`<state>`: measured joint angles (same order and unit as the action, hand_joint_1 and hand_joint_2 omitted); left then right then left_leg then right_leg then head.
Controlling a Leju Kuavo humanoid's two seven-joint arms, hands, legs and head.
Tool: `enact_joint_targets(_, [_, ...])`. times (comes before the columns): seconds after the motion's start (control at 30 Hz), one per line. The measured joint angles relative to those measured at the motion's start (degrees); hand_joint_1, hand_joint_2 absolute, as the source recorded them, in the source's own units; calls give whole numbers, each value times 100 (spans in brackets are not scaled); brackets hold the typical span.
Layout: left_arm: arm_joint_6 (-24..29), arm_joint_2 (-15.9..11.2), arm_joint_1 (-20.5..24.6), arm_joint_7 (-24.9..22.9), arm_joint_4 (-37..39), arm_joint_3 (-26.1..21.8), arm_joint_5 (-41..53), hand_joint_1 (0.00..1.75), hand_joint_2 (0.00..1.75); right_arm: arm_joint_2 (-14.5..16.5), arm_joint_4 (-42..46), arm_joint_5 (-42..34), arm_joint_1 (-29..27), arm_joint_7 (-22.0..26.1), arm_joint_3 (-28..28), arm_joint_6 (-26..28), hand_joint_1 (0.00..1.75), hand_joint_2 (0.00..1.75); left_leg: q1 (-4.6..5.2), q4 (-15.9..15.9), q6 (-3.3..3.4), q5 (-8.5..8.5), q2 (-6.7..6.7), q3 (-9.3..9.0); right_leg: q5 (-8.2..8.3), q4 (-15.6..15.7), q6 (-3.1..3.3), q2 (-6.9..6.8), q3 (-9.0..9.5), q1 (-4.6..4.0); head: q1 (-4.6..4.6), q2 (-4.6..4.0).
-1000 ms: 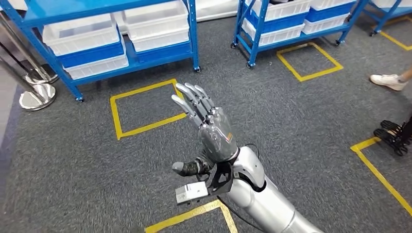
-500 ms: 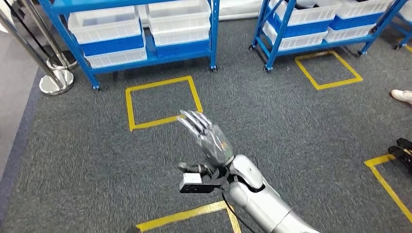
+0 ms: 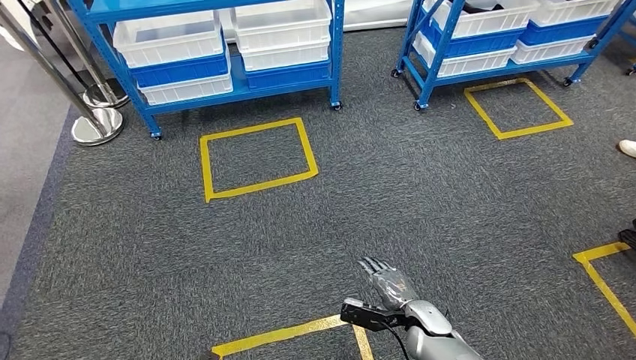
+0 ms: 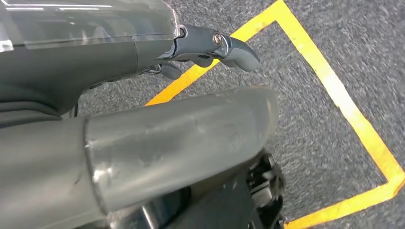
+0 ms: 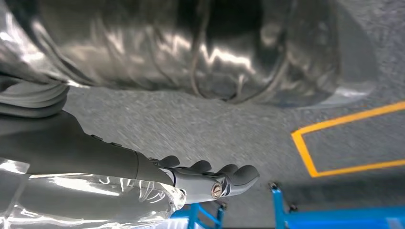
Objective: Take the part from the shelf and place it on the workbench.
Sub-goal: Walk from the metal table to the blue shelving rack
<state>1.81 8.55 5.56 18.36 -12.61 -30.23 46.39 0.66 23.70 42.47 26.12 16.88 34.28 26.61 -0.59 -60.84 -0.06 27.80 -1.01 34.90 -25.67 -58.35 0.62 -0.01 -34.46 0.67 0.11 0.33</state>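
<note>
My right hand (image 3: 384, 281) hangs low over the grey carpet at the bottom of the head view, fingers stretched out and holding nothing. In the right wrist view the same hand (image 5: 191, 179) shows straight fingers, with blue shelf legs beyond them. My left hand (image 4: 157, 119) is seen from its wrist, its thick thumb and dark fingers apart over the carpet, with nothing in it. Two blue wheeled shelves stand ahead: one (image 3: 232, 82) at the far left-centre and one (image 3: 450, 34) at the far right, both loaded with white and blue bins. I cannot pick out the part.
Yellow tape squares (image 3: 255, 157) (image 3: 517, 109) mark the carpet in front of each shelf. More tape lies near my feet (image 3: 300, 331) and at the right (image 3: 604, 281). Chrome stanchion bases (image 3: 97, 124) stand at the far left. A person's white shoe (image 3: 628, 148) shows at the right edge.
My right arm has dropped from raised in front of me to low at the picture's bottom. The camera has turned, so the shelves and tape squares sit further right.
</note>
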Motion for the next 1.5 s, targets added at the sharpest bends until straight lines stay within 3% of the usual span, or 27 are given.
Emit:
enact_joint_targets(0.1, [-1, 1, -3, -1, 0, 0, 1, 0, 0, 0, -140, 2, -5, -9, -12, -3, 0, 0, -8, -1031, -53, 502, 32, 470, -4, 3, 53, -27, 11, -3, -1, 0])
enact_joint_targets(0.17, [-2, 1, -18, -10, 0, 0, 1, 0, 0, 0, -221, 2, -11, -19, -15, -20, 0, 0, -9, -1312, -65, 510, 43, 599, -15, -14, 58, -37, 10, -9, -1, 0])
enact_joint_targets(0.2, [-3, 0, -23, -19, 0, 0, 1, 0, 0, 0, -251, 0, -14, -36, -16, -39, 0, 0, -9, -1125, -58, 362, 50, 503, -22, -24, 55, -37, 13, -10, -1, 0])
enact_joint_targets(0.27, [-9, -2, -22, -39, 0, 1, 2, 0, 0, 0, -292, -10, -35, -71, -34, -49, 0, 0, -2, -363, -16, 12, 68, 118, -40, -43, 34, -36, 26, -17, -1, 0])
enact_joint_targets(0.33, [-17, -4, -17, -37, 0, 1, 3, 0, 0, -4, -328, -4, -115, -118, -92, 122, 0, 0, 23, 162, 42, -126, 74, -148, -57, -55, -14, -58, 34, -34, 1, 0])
enact_joint_targets(0.43, [1, -4, -43, -9, 0, -1, -1, 0, 0, -12, -406, 68, -320, -267, -224, 614, 0, 0, 33, 279, 131, -145, 9, -195, -74, -49, -109, -117, 56, -35, 1, 0])
enact_joint_targets(0.5, [16, -4, -55, 9, 0, -5, -7, 0, 0, -7, -466, 90, -434, -349, -309, 786, 0, 0, 10, 335, 201, -188, -39, -223, -216, -215, -164, -95, 0, -21, 2, 0])
enact_joint_targets(0.6, [22, -5, -46, 17, 0, -26, -15, 0, 0, -2, -555, 97, -580, -404, -411, 836, 0, 0, 6, 353, 250, -210, -107, -222, -757, -1207, -216, -32, -465, 4, 3, 0])
enact_joint_targets(0.63, [22, -5, -47, 17, 0, -34, -16, 0, 0, 1, -577, 99, -625, -411, -434, 836, 0, 0, 8, 349, 251, -209, -144, -217, -851, -1498, -230, -26, -608, 13, 2, 0])
enact_joint_targets(0.67, [22, -7, -48, 17, 0, -40, -16, 0, 0, 2, -594, 102, -661, -417, -452, 835, 0, 0, 7, 342, 248, -208, -187, -214, -832, -1605, -241, -22, -663, 22, 2, 0])
enact_joint_targets(0.7, [22, -7, -48, 17, 0, -44, -16, 0, 0, 2, -608, 104, -685, -427, -468, 834, 0, 0, 4, 331, 242, -204, -237, -213, -704, -1488, -247, -9, -607, 34, 2, 0])
enact_joint_targets(0.73, [22, -7, -47, 17, 0, -48, -17, 0, 0, 2, -621, 105, -697, -445, -482, 832, 0, 0, 0, 315, 231, -197, -292, -212, -499, -1167, -249, 38, -447, 52, 2, 0])
enact_joint_targets(0.8, [23, -5, -36, 20, 0, -54, -17, 0, 0, 3, -649, 108, -710, -505, -509, 827, 0, 0, -2, 265, 186, -173, -393, -192, -205, -428, -236, 281, -80, 88, 2, 0])
enact_joint_targets(0.87, [14, -3, -27, 32, 0, -65, -16, 0, 0, 5, -682, 111, -747, -594, -542, 827, 0, 0, -7, 236, 122, -166, -491, -153, -161, -118, -207, 414, 71, 88, 2, 0])
enact_joint_targets(0.93, [-5, -4, -42, 49, 2, -77, -8, 0, 0, 17, -708, 108, -805, -697, -590, 829, 0, 0, -17, 248, 48, -176, -604, -126, -154, -97, -152, 291, 85, 78, 2, 0])
enact_joint_targets(1.0, [-16, -8, -74, 44, 4, -84, 1, 0, 87, 27, -733, 93, -843, -803, -645, 827, 0, 0, -10, 121, -8, -80, -475, -63, -135, -44, -66, 154, 122, 88, -2, 0])
enact_joint_targets(1.07, [-10, -15, -88, 4, 6, -86, 3, 0, 175, 25, -772, 80, -888, -906, -708, 808, 0, 0, -5, -439, -42, 244, -151, 191, -133, -12, 4, 5, 147, 70, -5, 0])
enact_joint_targets(1.13, [1, -21, -93, -33, 7, -91, 3, 0, 175, 16, -819, 73, -970, -1011, -761, 761, 0, 0, -12, -1183, -71, 573, 15, 548, -151, -20, 34, -167, 148, 38, -5, 0])
enact_joint_targets(1.17, [8, -28, -105, -42, 7, -98, 0, 0, 175, 10, -844, 66, -1017, -1070, -785, 731, 0, 0, -14, -1384, -79, 618, 43, 642, -161, -25, 40, -250, 149, 28, -5, 0])
enact_joint_targets(1.2, [14, -39, -123, -42, 7, -111, -5, 0, 175, 5, -866, 54, -1063, -1127, -812, 701, 0, 0, -14, -1371, -82, 554, 60, 629, -172, -30, 40, -327, 152, 22, -6, 0])
enact_joint_targets(1.27, [31, -78, -158, -33, 7, -149, -26, 0, 175, 2, -903, 6, -1161, -1250, -886, 626, 0, 0, -9, -757, -61, 202, 149, 291, -196, -38, 22, -459, 173, 17, -7, 0])
enact_joint_targets(1.3, [37, -97, -166, -25, 7, -170, -45, 0, 131, 2, -921, -19, -1220, -1313, -933, 580, 0, 0, 11, -342, -36, 58, 278, 71, -212, -42, 3, -519, 192, 5, -7, 0])
enact_joint_targets(1.37, [42, -123, -171, -3, 6, -214, -82, 0, 131, -2, -960, -65, -1350, -1423, -1025, 511, 0, 0, 57, 171, 38, -75, 451, -197, -243, -51, -49, -629, 226, -23, -4, 0])
enact_joint_targets(1.4, [42, -134, -181, 7, 6, -238, -95, 0, 131, -4, -979, -80, -1408, -1467, -1064, 488, 0, 0, 78, 230, 72, -63, 463, -209, -251, -52, -74, -680, 239, -37, -2, 0])
enact_joint_targets(1.43, [44, -144, -200, 13, 6, -260, -100, 0, 175, -5, -993, -95, -1450, -1518, -1096, 461, 0, 0, 82, 238, 106, -77, 392, -199, -255, -49, -99, -728, 251, -39, -1, 0])
enact_joint_targets(1.47, [45, -152, -223, 14, 7, -280, -107, 0, 175, -8, -1005, -110, -1480, -1597, -1131, 412, 0, 0, 73, 259, 139, -92, 335, -206, -272, -59, -132, -719, 262, -27, -2, 0])
enact_joint_targets(1.5, [47, -160, -240, 11, 8, -298, -111, 0, 175, -11, -1021, -134, -1507, -1700, -1168, 345, 0, 0, 60, 285, 176, -111, 284, -218, -325, -110, -164, -620, 255, -13, -3, 0])
